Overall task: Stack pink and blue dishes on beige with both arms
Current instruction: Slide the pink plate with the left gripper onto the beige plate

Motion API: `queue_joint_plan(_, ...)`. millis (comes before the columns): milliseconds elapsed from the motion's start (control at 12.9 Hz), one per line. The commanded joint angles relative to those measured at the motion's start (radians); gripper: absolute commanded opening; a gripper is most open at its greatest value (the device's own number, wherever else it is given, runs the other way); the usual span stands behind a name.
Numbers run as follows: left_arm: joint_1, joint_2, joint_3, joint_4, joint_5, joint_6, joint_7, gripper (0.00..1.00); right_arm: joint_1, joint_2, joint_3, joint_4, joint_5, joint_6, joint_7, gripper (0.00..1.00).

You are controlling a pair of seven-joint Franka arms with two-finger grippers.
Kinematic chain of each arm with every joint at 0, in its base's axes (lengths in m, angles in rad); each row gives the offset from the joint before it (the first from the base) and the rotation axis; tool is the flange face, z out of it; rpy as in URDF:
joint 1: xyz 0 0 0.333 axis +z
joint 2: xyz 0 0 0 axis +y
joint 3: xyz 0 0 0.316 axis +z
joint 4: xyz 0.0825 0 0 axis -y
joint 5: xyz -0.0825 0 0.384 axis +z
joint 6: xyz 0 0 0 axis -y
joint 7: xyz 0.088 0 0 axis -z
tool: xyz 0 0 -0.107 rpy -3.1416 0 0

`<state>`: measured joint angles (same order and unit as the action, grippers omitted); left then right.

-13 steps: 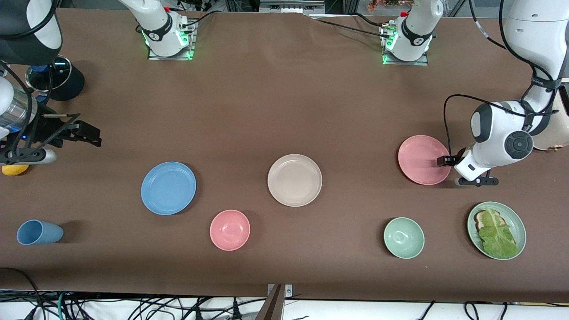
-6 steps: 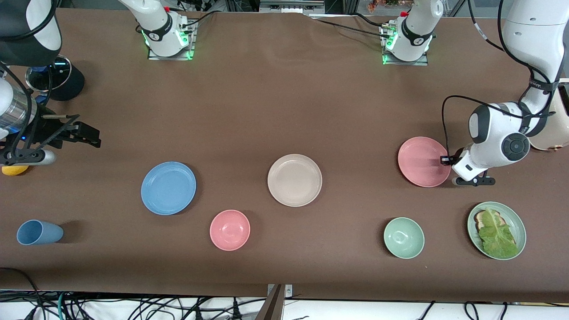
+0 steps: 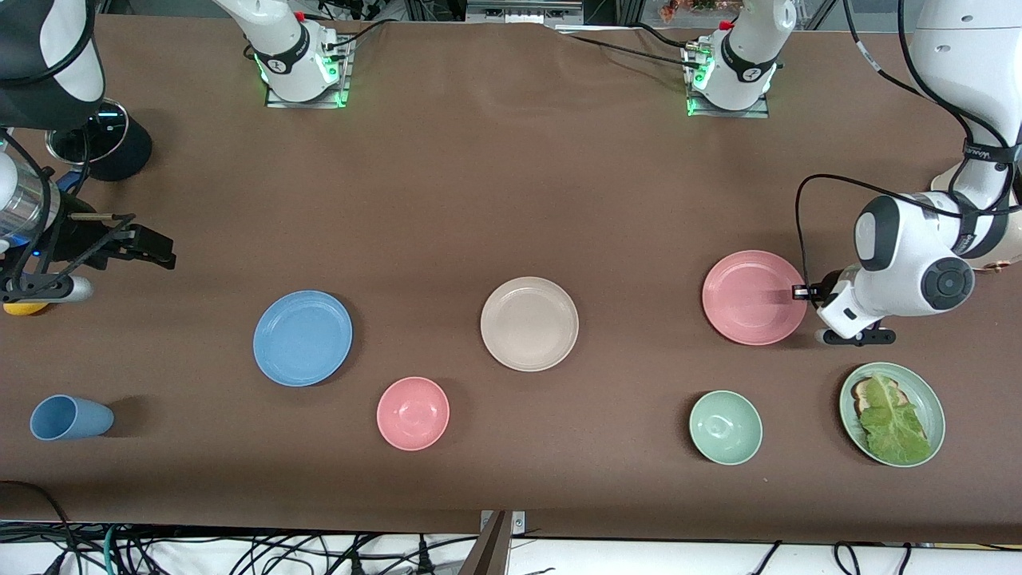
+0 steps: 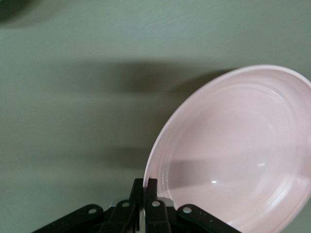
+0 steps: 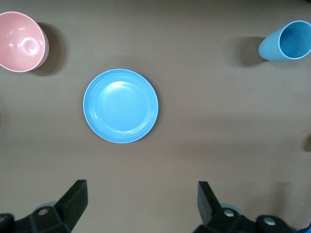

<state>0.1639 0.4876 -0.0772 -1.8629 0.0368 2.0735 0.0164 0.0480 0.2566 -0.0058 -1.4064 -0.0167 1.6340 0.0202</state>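
Gripping pink plate [image 3: 753,297], L tool [image 3: 798,292]

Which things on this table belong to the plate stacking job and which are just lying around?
Job: pink plate, gripped by left gripper; blue plate; beige plate; right gripper, open.
Lying about: pink bowl, green bowl, lettuce plate, blue cup.

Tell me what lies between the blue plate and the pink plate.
Front view: only the beige plate lies between the blue plate and pink plate.
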Motion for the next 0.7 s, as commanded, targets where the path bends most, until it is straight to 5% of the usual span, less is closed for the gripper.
queue_joint_plan(0,-0.004,-0.007,-0.042,0.074,-0.038,-0.110,-0.076,0.00,-0.026,-0.003,0.004,0.001,0.017,0.006,-0.005,1.00)
queue_joint_plan(232,-0.004,-0.011,-0.104,0.180,-0.104,-0.240,-0.150,0.00,-0.031,0.000,0.004,0.001,0.012,0.012,-0.011,1.00)
queue_joint_plan(618,-0.038,0.000,-0.269,0.234,-0.133,-0.245,-0.363,0.00,-0.022,0.104,0.013,0.010,-0.028,0.066,-0.003,1.00)
